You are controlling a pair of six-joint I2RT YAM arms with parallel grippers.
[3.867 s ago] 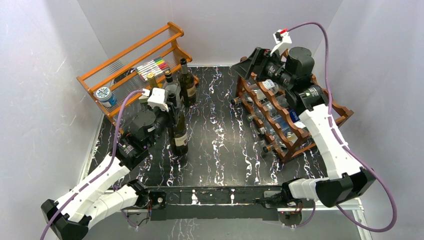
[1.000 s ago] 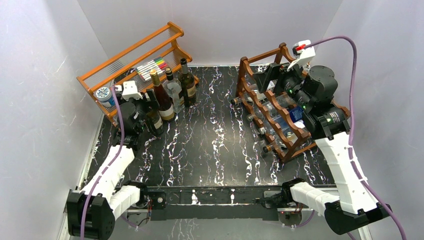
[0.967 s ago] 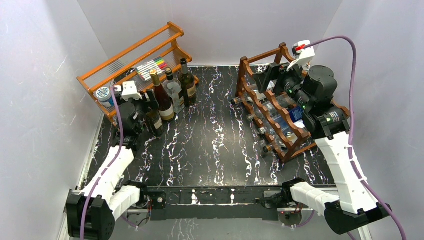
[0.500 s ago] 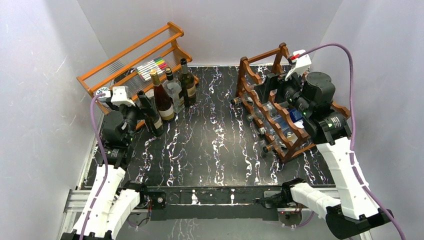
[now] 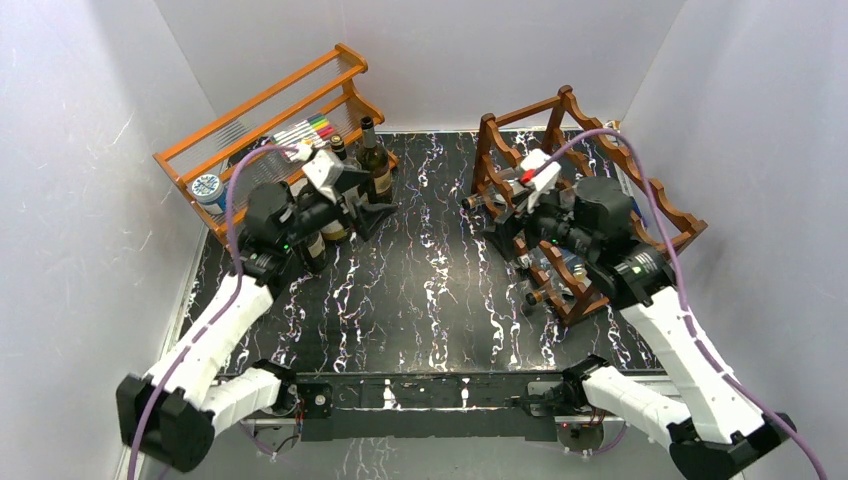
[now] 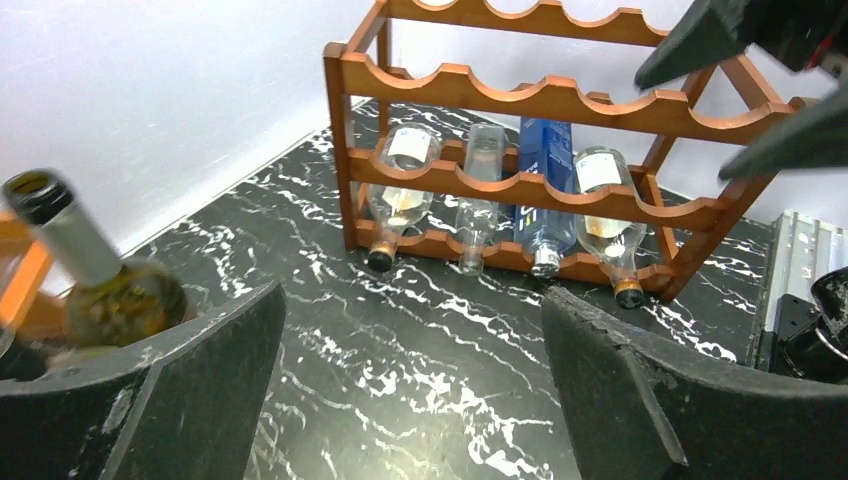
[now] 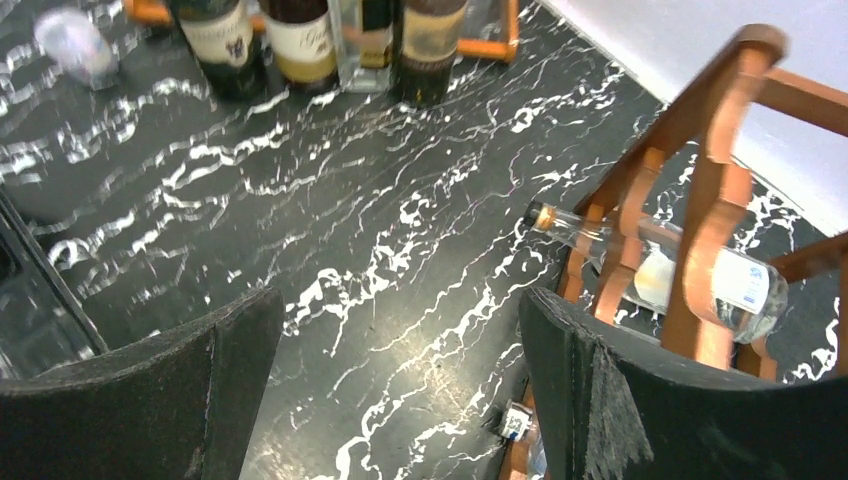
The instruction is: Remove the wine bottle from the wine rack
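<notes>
The wine rack (image 5: 640,190), dark reddish-brown with scalloped rails, stands at the right of the black marble table. Several bottles (image 5: 548,268) lie in its lower tiers with their necks toward the table's middle. In the left wrist view the wine rack (image 6: 545,100) faces me, and a labelled bottle (image 6: 402,190) lies at its left end. My left gripper (image 5: 372,203) hovers open beside the standing bottles, far from the rack. My right gripper (image 5: 497,222) is open just in front of the middle of the rack's left side. A clear bottle (image 7: 690,272) lies behind the rack post (image 7: 705,190).
Several standing bottles (image 5: 375,165) cluster at the back left in front of an orange rod rack (image 5: 260,115). That rack holds markers (image 5: 308,130) and a lidded jar (image 5: 208,188). White walls close in on three sides.
My left arm has turned beside the standing bottles, its open gripper now facing the rack. My right gripper has come down from the rack's top to the middle of its left side.
</notes>
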